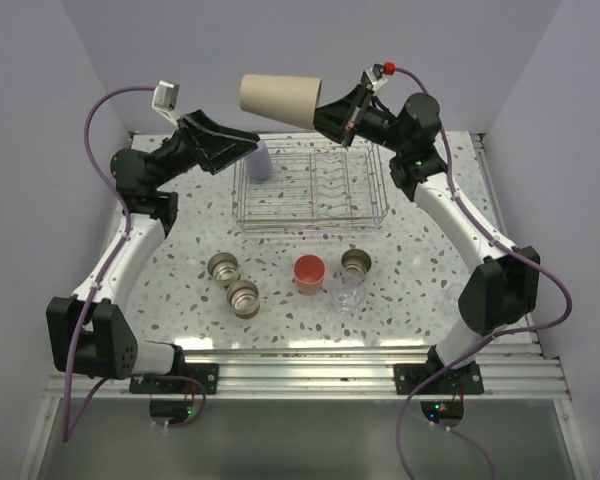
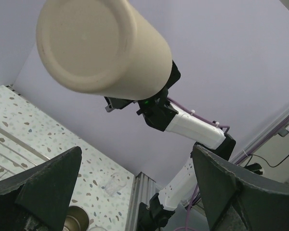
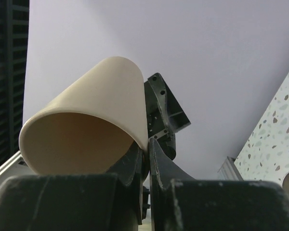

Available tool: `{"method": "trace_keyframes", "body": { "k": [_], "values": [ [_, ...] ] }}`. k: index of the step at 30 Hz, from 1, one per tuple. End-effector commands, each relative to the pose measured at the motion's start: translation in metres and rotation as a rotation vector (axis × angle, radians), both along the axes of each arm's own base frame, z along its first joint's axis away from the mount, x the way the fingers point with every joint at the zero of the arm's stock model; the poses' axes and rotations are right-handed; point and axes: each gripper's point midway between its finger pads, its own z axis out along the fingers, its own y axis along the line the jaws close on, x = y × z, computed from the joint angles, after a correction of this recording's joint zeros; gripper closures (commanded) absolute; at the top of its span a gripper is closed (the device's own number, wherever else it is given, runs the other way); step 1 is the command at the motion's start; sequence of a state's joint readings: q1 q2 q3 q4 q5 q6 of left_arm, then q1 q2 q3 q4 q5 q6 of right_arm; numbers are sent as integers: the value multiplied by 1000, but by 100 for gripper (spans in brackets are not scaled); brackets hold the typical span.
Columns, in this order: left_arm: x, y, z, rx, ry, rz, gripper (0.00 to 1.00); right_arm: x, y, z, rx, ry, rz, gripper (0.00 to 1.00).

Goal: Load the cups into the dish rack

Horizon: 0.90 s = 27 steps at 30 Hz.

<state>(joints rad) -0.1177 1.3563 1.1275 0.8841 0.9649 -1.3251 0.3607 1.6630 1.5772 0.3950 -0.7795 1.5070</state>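
Observation:
My right gripper (image 1: pixel 320 113) is shut on the rim of the tan cup (image 1: pixel 278 97) and holds it on its side, high above the far edge of the dish rack (image 1: pixel 378 196). The right wrist view shows the fingers (image 3: pixel 135 161) pinching the cup's wall (image 3: pixel 101 86). My left gripper (image 1: pixel 242 148) is open and empty above the rack's far left corner, beside the lavender cup (image 1: pixel 261 161) standing there. In the left wrist view the tan cup's base (image 2: pixel 86 43) hangs ahead of it. Three metal cups (image 1: pixel 223 267) (image 1: pixel 243 298) (image 1: pixel 357 263), a red cup (image 1: pixel 309 274) and two clear cups (image 1: pixel 349 294) stand on the table.
The speckled table (image 1: pixel 430 250) ends in a metal rail at the near edge. Lavender walls close in the back and sides. The clear cups (image 2: pixel 113 183) and one metal cup (image 2: pixel 73 219) show below in the left wrist view.

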Motion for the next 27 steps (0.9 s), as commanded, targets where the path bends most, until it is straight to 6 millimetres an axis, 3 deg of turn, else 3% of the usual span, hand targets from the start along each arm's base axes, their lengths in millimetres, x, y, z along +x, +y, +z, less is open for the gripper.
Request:
{"method": "trace_keyframes", "body": {
  "k": [1, 4, 9, 17, 23, 27],
  "values": [
    [-1, 5, 22, -43, -74, 20, 0, -27, -1, 23, 35, -75, 35, 100],
    [11, 6, 30, -41, -86, 65, 0, -35, 4, 17, 23, -67, 50, 100],
    [33, 8, 24, -56, -49, 112, 0, -44, 10, 13, 12, -61, 68, 100],
    [43, 10, 35, -101, -55, 131, 2, -56, 20, 0, -24, -46, 99, 100],
    [43, 12, 39, -121, -53, 140, 3, -51, 22, -14, -55, -26, 99, 100],
    [43, 11, 38, -116, -49, 138, 19, -47, 23, -14, -54, -33, 89, 100]
  ]
}}
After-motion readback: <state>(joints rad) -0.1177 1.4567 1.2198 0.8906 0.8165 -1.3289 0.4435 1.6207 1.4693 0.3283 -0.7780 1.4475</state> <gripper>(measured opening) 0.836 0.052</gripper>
